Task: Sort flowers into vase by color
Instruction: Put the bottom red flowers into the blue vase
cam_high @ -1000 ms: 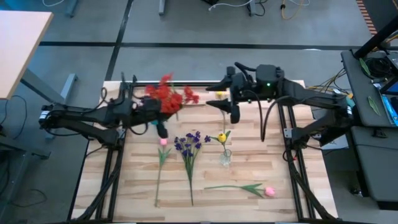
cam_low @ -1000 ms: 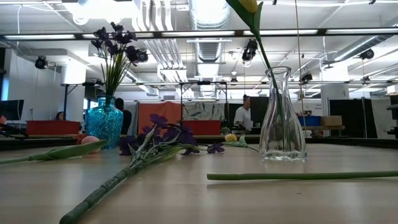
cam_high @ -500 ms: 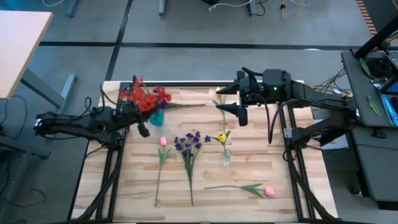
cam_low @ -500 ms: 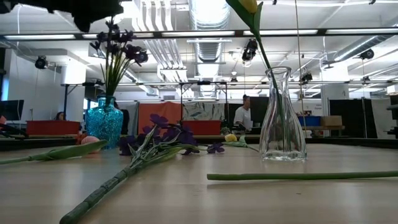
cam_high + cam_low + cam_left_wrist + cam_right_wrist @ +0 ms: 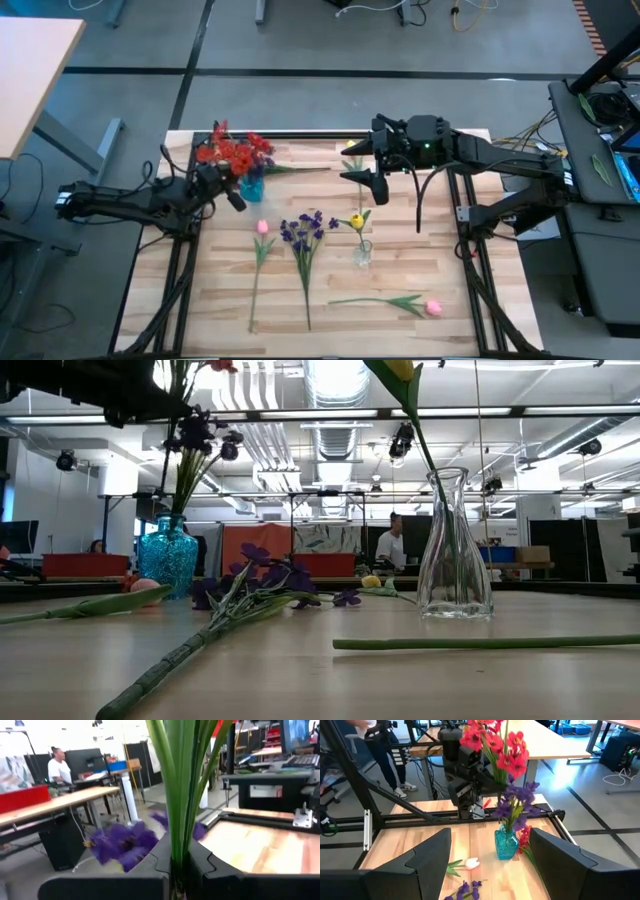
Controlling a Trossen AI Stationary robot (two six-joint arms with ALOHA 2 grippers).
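A: Which containers appear, and what do they hold?

B: A blue vase (image 5: 251, 188) at the table's far left holds purple flowers (image 5: 516, 804). A clear glass vase (image 5: 455, 548) near the middle of the table (image 5: 470, 300) holds one yellow bud (image 5: 356, 221) on a leaning stem.

A: Where are the red flowers, and how are they oriented?

B: The red cluster (image 5: 232, 152) sits above the blue vase, stems running downward, clamped in the closed left gripper (image 5: 233, 196). The left wrist view shows green stems (image 5: 181, 795) pinched upright between its fingers.

A: And the loose flowers?

B: A purple bunch (image 5: 303, 232) and a pink bud (image 5: 263, 228) lie with stems pointing toward the near edge. A second pink bud (image 5: 433, 308) lies crosswise, head to the right.

A: The other arm?

B: The right gripper (image 5: 364, 163) hovers open over the far middle of the table, holding nothing.

A: What is unclear?

B: Whether the red stems have entered the vase mouth cannot be told. The low view cuts off the red blooms at its upper edge.
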